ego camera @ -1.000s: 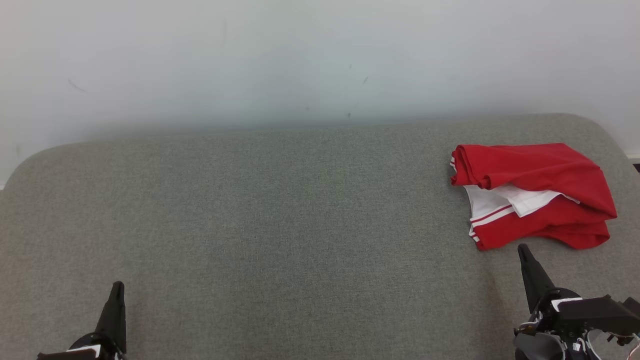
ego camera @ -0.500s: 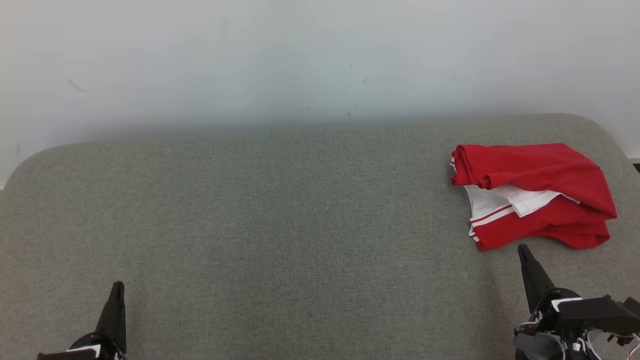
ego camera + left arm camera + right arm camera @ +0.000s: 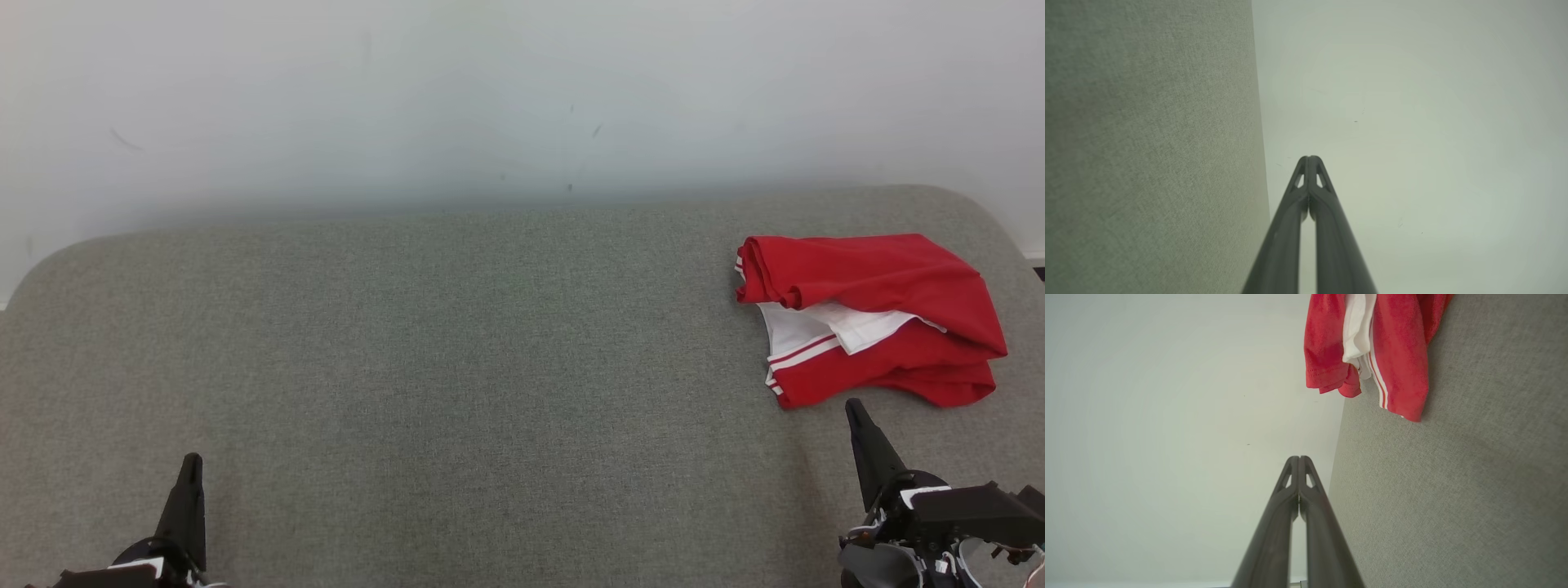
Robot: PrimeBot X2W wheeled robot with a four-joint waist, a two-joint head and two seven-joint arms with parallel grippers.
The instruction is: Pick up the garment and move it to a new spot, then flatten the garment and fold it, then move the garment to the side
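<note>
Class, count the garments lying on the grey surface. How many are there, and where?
1. The red and white garment lies at the far right of the grey surface, just beyond the right gripper. Its folds may hide more.

A grey woven-fabric cushion [image 3: 457,367] with rounded far corners spreads wide across the foreground. Directly behind its far edge rises a plain pale wall [image 3: 490,90] (a few small dark marks [image 3: 596,131] above the cushion's middle, a faint scuff [image 3: 124,140] above its left end). Light is soft and even.
</note>
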